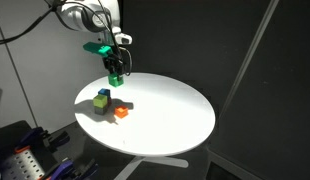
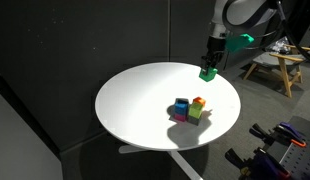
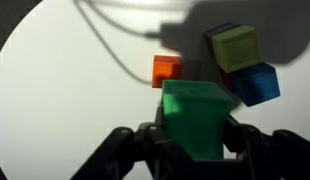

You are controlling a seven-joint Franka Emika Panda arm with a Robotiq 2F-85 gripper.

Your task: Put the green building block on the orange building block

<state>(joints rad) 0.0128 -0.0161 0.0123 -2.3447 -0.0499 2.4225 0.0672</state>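
My gripper [image 1: 115, 70] is shut on the green building block [image 3: 198, 118] and holds it above the far side of the round white table [image 1: 175, 120]. The block also shows in both exterior views [image 1: 115, 78] [image 2: 208, 72], clear of the tabletop. The orange building block [image 1: 122, 113] sits on the table beside the other cubes, below and in front of the held block. In the wrist view the orange block [image 3: 166, 69] lies just beyond the held green block. It also shows in an exterior view [image 2: 199, 101].
A lime-green cube [image 3: 235, 45] and a blue cube [image 3: 257, 84] sit close to the orange block, with a pink piece under the blue one. Dark curtains stand behind the table. A wooden chair [image 2: 278, 68] stands off to the side.
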